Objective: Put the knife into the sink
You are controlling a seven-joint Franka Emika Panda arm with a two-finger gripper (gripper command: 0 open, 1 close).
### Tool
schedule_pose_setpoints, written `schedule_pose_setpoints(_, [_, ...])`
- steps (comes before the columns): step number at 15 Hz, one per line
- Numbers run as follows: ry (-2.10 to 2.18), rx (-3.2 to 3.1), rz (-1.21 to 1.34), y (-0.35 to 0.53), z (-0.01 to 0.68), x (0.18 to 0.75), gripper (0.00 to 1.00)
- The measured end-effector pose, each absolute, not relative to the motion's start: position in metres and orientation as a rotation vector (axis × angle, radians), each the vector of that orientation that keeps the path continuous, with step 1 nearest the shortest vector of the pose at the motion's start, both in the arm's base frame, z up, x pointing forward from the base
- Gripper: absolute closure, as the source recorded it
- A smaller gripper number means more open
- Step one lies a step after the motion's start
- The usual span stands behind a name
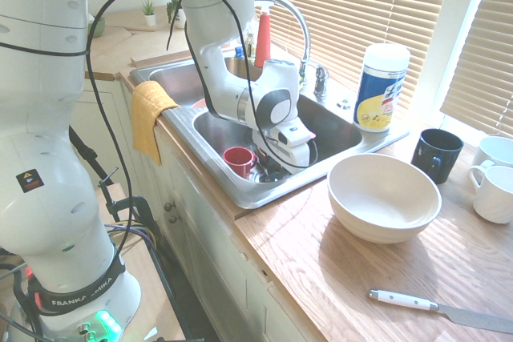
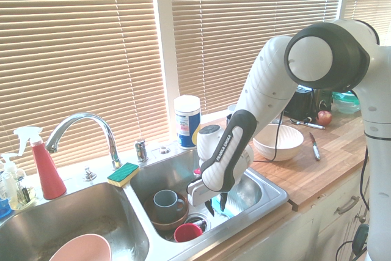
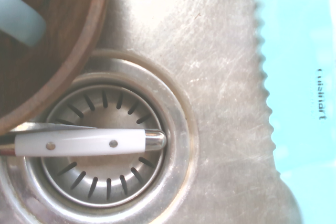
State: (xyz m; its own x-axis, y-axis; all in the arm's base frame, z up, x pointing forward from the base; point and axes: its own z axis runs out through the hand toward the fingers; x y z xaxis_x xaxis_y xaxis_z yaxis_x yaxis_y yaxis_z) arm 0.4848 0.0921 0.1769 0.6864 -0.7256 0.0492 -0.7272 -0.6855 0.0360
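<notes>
While our gripper (image 2: 215,205) hangs low inside the sink (image 2: 269,189), its jaws stand partly open; the knife (image 3: 302,87) lies over the basin floor beside the drain (image 3: 107,150).

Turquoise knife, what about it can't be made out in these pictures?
Wrist view: the knife runs off the picture's edge; both ends unseen.
First exterior view: the gripper, down in the sink, hides it entirely.
Second exterior view: only a turquoise sliver shows under the arm; held or not, unclear.
</notes>
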Motion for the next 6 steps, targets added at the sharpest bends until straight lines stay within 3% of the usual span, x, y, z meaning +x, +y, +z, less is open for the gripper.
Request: schedule_pose_setpoints(6, [-1.151, 2.882, 0.123, 0.085, 0.229, 0.49, 0.0])
